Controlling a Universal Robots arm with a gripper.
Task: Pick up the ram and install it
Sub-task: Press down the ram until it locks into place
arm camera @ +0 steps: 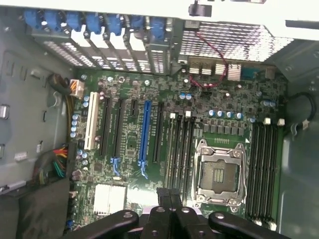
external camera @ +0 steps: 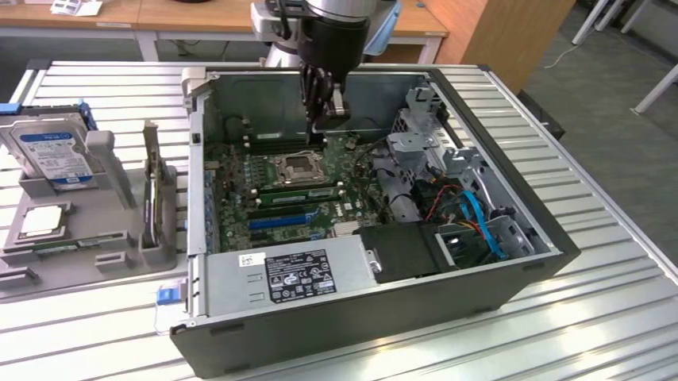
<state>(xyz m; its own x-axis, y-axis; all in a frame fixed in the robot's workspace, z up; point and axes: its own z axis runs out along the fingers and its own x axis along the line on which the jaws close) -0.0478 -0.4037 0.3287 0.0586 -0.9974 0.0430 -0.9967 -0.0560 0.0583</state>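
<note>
- Ribbed metal table [external camera: 593, 262] carries an open black computer case [external camera: 350, 333], with wooden desks behind it at the far side.
- Exterior view: the case is a deep steel box. On its floor lies a green motherboard [external camera: 228, 171] with a square silver CPU socket [external camera: 300, 165].
- The ram [external camera: 302, 190], a long thin green stick, seems to stand on its edge in a slot just near of the socket, apart from the gripper.
- The gripper [external camera: 321, 127] hangs inside the case over the far memory slots, and the dark arm rises above it.
- At the near wall sits a grey power supply [external camera: 286, 274] with a black label. Blue cables [external camera: 477, 218] curl at the right.
- Left of the case, a grey moulded tray [external camera: 63, 278] holds a silver hard drive [external camera: 53, 151] with a blue label, and a thin expansion card [external camera: 154, 186] standing upright.
- Wrist view: the motherboard [arm camera: 129, 144] shows long black slots, one blue slot [arm camera: 145, 134] and the shiny socket [arm camera: 219, 174].
- The gripper [arm camera: 169, 196] has its dark fingertips pressed narrowly together, and I see nothing between them.
</note>
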